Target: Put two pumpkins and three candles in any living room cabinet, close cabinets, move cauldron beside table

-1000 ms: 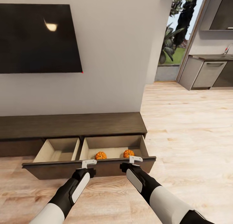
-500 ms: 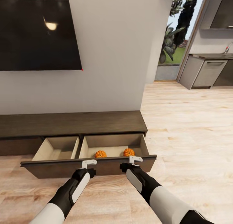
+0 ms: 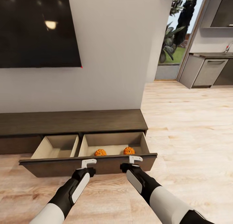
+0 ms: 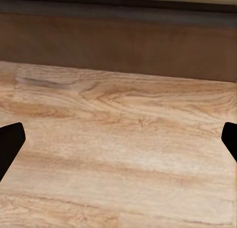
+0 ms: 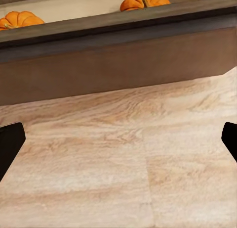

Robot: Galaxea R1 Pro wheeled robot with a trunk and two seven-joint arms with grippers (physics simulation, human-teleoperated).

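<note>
Pumpkins in cabinet drawer — right compartment

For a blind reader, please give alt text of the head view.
Two small bright-orange ribbed pumpkins lie in the open drawer of a long dark-brown wooden cabinet under a black wall screen. The left gripper and right gripper hover at the drawer front.

A dark television hangs on the pale wall. Light wood floor runs right toward a doorway with green plants outside, beside grey kitchen units under a dark bench.
</note>
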